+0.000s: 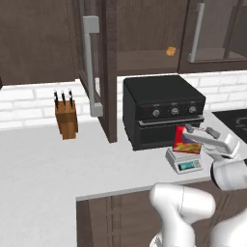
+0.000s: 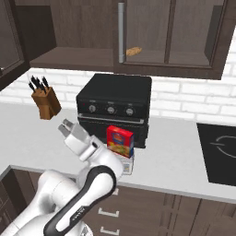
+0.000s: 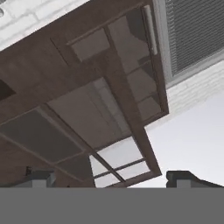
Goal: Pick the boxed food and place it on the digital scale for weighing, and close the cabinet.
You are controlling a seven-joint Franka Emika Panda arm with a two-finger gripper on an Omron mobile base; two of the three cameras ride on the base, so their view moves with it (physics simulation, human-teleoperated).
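Kitchen counter (image 1: 43, 159) | boxed food (image 1: 185, 140) sits on digital scale (image 1: 184, 161) | gripper (image 1: 198, 129) released, empty | cabinet (image 1: 99, 72) door ajar | risk: arm swing topples box

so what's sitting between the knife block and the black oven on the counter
In the left base view, the open cabinet door hangs between the knife block and the black oven; the counter beneath it is bare.

boxed food (image 1: 185, 140): red, yellow | digital scale (image 1: 184, 161): light-grey | cabinet (image 1: 144, 34): dark-brown
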